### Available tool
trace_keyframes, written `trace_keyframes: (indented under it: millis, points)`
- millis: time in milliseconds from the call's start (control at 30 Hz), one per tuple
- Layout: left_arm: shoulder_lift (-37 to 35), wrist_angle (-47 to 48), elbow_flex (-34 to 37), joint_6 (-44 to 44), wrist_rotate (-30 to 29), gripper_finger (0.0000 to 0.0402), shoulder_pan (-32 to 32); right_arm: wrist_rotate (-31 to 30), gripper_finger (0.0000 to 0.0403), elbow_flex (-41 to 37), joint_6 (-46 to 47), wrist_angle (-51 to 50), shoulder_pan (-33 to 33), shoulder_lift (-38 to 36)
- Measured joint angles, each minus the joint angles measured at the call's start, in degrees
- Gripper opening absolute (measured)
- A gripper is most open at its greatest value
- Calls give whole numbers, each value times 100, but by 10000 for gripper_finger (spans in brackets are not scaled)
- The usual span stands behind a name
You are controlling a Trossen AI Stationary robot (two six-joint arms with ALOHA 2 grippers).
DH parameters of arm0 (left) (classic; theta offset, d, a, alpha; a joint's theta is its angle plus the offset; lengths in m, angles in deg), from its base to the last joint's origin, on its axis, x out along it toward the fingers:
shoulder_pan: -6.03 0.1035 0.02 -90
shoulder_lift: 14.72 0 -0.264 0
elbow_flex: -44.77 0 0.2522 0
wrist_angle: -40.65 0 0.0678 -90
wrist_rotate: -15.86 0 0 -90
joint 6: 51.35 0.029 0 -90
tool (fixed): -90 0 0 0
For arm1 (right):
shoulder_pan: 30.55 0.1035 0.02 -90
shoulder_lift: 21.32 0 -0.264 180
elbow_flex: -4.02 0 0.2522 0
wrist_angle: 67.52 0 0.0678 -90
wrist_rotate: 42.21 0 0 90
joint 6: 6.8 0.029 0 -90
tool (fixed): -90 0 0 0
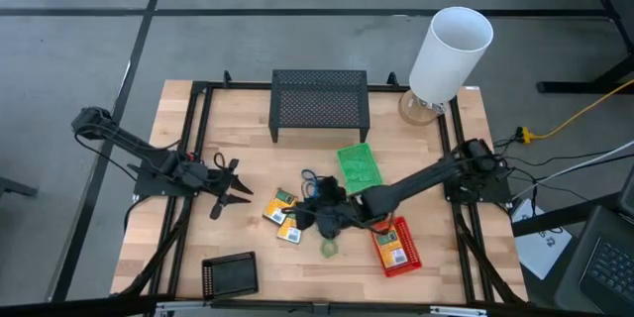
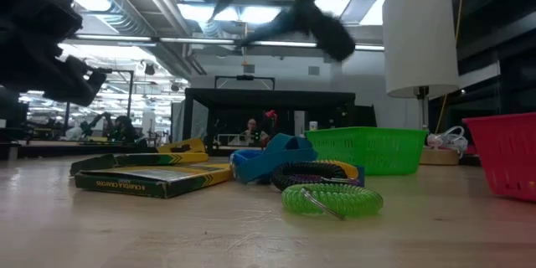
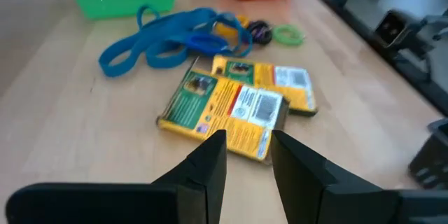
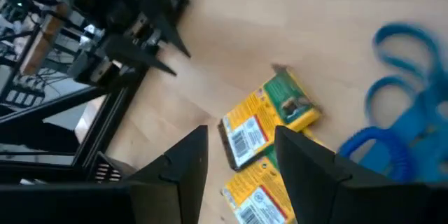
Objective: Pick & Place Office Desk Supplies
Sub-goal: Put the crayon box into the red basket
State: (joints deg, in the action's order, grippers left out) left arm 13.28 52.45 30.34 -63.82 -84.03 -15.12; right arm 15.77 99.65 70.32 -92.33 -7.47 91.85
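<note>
Yellow-and-green packs [image 4: 269,122] below right gripper [image 4: 238,155]

Yellow-and-green packs [image 1: 281,209], blue band loops [image 3: 161,38], green basket [image 1: 358,166], red basket [image 1: 396,246], black basket [image 1: 229,275], white cylinder [image 1: 451,52]

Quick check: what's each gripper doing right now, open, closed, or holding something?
Left gripper: open, holding nothing.
Right gripper: open, empty, above the crayon packs.

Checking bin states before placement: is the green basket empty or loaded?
Empty, as far as visible. The high view looks straight down into the green basket and shows only its green mesh floor; the low view shows nothing rising above its rim.
</note>
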Motion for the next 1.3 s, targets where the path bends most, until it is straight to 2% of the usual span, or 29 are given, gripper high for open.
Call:
trace_keyframes:
  millis: [267,367,567,733,1033,1300]
  points:
    - [805,14,0,7,92,107,570,480,166,2,-234,1068,-232,503]
    - [1102,-152,0,156,117,92,750,589,166,2,-18,1082,-266,589]
    - [1597,-1034,0,417,637,57,1118,718,166,2,88,1068,-301,658]
    - [2098,-1472,0,559,960,52,1377,716,166,2,232,1001,-326,660]
    - [2959,-2302,-30,725,1245,42,1468,1007,166,0,662,1316,-381,1109]
    - [3826,-2795,-271,939,1245,31,1467,1068,166,2,695,1312,-453,1121]
